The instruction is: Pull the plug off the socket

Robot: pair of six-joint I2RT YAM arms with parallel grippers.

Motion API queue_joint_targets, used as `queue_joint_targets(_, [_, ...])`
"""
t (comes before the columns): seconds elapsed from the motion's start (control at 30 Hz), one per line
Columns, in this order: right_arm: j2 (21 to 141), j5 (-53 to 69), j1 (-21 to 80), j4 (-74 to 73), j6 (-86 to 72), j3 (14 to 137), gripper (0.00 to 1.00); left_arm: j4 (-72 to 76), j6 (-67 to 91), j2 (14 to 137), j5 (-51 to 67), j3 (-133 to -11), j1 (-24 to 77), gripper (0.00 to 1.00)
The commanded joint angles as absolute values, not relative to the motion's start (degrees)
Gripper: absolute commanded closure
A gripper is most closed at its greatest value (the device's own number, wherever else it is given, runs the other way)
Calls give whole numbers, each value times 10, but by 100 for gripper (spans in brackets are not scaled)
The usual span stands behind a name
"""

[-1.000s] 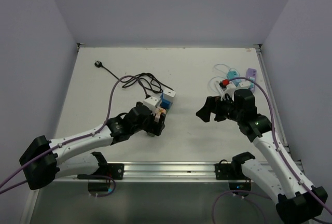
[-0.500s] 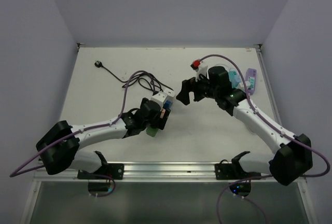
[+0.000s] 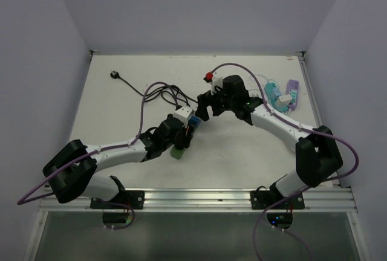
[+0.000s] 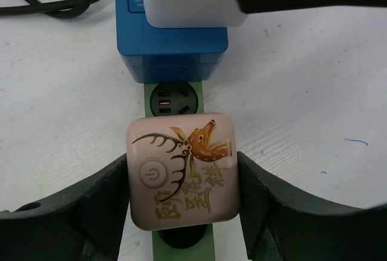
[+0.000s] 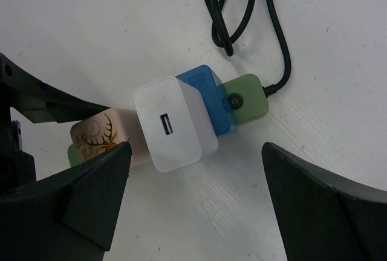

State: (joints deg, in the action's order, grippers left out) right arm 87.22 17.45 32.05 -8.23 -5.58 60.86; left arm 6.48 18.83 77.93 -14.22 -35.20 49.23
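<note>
My left claw (image 4: 182,173) is narrowed around the pink plug (image 4: 181,179), one finger (image 4: 91,206) against each side with no gap showing. That plug, printed with a deer, sits in the green strip (image 4: 207,250) at its near end. The strip lies left of the middle of the table (image 3: 242,152) and runs away from me, slightly rightward.

Just beyond the pink plug there is an open socket (image 4: 173,99), then a blue adapter (image 4: 172,37) plugged into the strip. A white charger (image 5: 175,125) stands in the top of the adapter.

My right claw (image 5: 196,152) reaches in from the far right and hangs over the charger, spread wide. Its fingers (image 5: 91,206) are well apart from the charger on both sides and touch nothing.

At the strip's far end a black cord (image 5: 266,25) leaves and loops off to the far left.
</note>
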Motion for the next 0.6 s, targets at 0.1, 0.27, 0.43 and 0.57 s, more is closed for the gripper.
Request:
queue_joint_targets(0.1, [914, 173, 339, -13, -23, 642, 11, 126, 169, 790, -134, -338, 488, 42])
queue_joint_targets(0.27, [941, 170, 352, -3, -6, 639, 23, 135, 167, 791, -129, -325, 487, 66])
queue_joint_targets(0.43, [947, 168, 357, 39, -4, 612, 41, 148, 181, 790, -120, -315, 486, 90])
queue_joint_targets(0.57, [927, 164, 360, 55, -4, 595, 65, 146, 193, 804, -112, -316, 485, 100])
